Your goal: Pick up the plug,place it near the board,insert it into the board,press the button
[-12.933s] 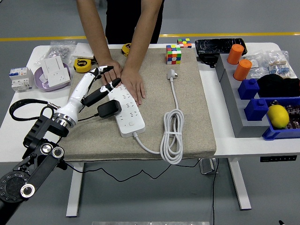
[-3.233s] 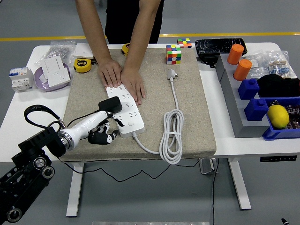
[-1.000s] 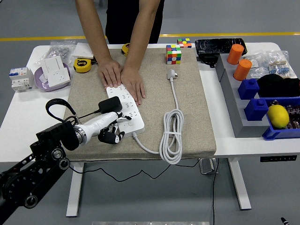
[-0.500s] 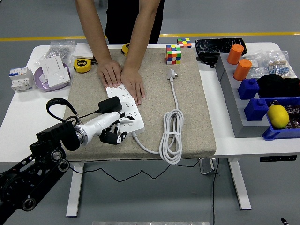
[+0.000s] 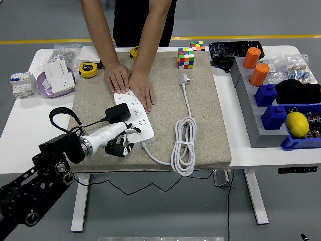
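While the left hand sits low over the near end of the white multi-socket power strip, most of its black-tipped fingers are curled under beside the strip's near-left edge and one white finger points onto the strip's near end; it grips nothing. Black block-shaped plug adapter sits on the strip's left side, just beyond the hand, its thin black cord trailing left off the tan fabric mat. Whether it is fully seated, cannot tell. Person at the far side presses both hands flat on the strip's far end. Strip's white coiled cable lies to the right on the mat, its grey-white plug head near the multicoloured puzzle cube. White table carries a yellow tape measure far left, orange cylinders, blue blocks and a yellow lemon-like ball at right.
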Controlling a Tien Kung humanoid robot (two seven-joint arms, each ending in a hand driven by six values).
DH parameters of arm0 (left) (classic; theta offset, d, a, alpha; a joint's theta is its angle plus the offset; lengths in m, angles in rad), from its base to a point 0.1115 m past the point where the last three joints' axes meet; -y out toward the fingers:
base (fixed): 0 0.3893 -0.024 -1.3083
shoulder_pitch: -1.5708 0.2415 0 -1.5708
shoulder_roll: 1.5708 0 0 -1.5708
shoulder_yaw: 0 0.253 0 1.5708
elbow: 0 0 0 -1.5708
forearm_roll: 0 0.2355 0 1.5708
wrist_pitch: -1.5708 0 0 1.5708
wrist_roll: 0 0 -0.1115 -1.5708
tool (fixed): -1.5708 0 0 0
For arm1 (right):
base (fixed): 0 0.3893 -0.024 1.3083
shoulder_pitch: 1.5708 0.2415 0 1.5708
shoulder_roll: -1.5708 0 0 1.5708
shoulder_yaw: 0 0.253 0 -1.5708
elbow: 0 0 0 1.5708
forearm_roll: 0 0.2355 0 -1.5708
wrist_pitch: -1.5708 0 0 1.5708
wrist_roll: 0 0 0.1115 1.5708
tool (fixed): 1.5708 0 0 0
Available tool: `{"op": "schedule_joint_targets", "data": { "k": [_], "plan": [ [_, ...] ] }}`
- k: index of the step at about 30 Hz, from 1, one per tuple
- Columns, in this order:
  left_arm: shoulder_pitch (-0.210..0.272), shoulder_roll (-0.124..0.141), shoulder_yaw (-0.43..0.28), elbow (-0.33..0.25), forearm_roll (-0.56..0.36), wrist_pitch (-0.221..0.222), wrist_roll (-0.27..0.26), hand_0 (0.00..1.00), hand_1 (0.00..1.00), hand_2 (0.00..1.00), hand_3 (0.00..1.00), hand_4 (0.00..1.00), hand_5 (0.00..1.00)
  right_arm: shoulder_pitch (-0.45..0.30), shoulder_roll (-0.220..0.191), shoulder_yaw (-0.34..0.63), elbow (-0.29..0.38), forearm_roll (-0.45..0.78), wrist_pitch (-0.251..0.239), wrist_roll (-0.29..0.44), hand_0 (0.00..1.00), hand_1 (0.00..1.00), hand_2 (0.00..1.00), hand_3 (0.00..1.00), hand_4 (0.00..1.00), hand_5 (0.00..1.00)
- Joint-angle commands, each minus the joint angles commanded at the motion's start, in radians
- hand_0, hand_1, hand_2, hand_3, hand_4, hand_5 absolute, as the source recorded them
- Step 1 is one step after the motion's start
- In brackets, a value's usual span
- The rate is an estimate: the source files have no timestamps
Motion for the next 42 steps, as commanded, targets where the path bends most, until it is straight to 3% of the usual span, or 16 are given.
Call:
{"op": "schedule_joint_targets", "data": {
  "k": [15,21,23,24,25,29,30,33,35,36,41,42],
  "plan": [
    [-0.007,0.007,0.014,-0.001,0.012,-0.030,0.027,0.141,0.014,0.155,0.744,0.484,0.002,0.002,0.001,0.002,0.000,0.002,-0.001,0.001,0.835,0.764,0.748,0.771,0.998,0.922],
    [-0.005,0.010,-0.017,-0.063,0.008,-0.003,-0.001,0.143,0.018,0.157,0.719,0.481,0.002,0.005,0.001,0.004,0.000,0.003,-0.001,0.001,0.836,0.764,0.748,0.771,0.998,0.922],
    [-0.005,0.010,-0.037,-0.100,-0.003,0.014,-0.023,0.143,0.018,0.157,0.719,0.481,0.002,0.005,0.001,0.004,0.000,0.003,-0.001,0.001,0.836,0.764,0.748,0.771,0.998,0.922],
    [-0.006,0.010,-0.050,-0.118,-0.015,0.027,-0.039,0.225,0.152,0.289,0.655,0.599,0.002,0.005,0.001,0.004,0.000,0.002,-0.001,0.000,0.835,0.764,0.748,0.771,0.998,0.922],
    [-0.009,0.009,-0.062,-0.131,-0.036,0.048,-0.060,0.225,0.152,0.289,0.655,0.599,0.002,0.005,0.001,0.005,0.000,0.002,-0.001,0.000,0.835,0.764,0.748,0.771,0.998,0.922],
    [-0.041,0.000,-0.091,-0.095,-0.182,0.172,-0.175,0.225,0.152,0.289,0.655,0.599,0.002,0.005,0.003,0.005,0.000,0.000,-0.001,0.000,0.835,0.764,0.748,0.771,0.998,0.922],
    [-0.056,-0.006,-0.097,-0.064,-0.232,0.211,-0.210,0.438,0.678,0.623,0.653,0.913,0.086,0.005,0.004,0.004,0.000,0.000,-0.001,0.000,0.836,0.764,0.748,0.772,0.998,0.922],
    [-0.093,-0.024,-0.108,0.015,-0.356,0.285,-0.280,0.438,0.678,0.623,0.653,0.913,0.086,0.006,0.006,0.002,0.000,0.000,0.000,0.001,0.836,0.764,0.748,0.772,0.998,0.922],
    [-0.120,-0.037,-0.119,0.068,-0.440,0.303,-0.307,0.438,0.678,0.623,0.653,0.913,0.086,0.006,0.006,0.001,0.000,-0.001,0.000,0.001,0.836,0.764,0.748,0.772,0.998,0.922],
    [-0.131,-0.042,-0.124,0.093,-0.479,0.307,-0.314,0.771,0.887,0.861,0.858,0.998,0.175,0.006,0.006,0.000,0.000,-0.002,0.000,0.000,0.836,0.764,0.748,0.772,0.998,0.924],
    [-0.194,-0.060,-0.143,0.222,-0.676,0.321,-0.321,0.771,0.887,0.861,0.858,0.998,0.175,0.004,0.004,0.000,0.000,-0.004,0.000,-0.003,0.836,0.764,0.748,0.772,0.998,0.924],
    [-0.204,-0.062,-0.145,0.248,-0.715,0.319,-0.319,0.886,0.949,0.919,0.905,0.998,0.288,0.003,0.004,0.000,0.000,-0.005,0.000,-0.003,0.836,0.764,0.748,0.772,0.998,0.923]
  ]
}}
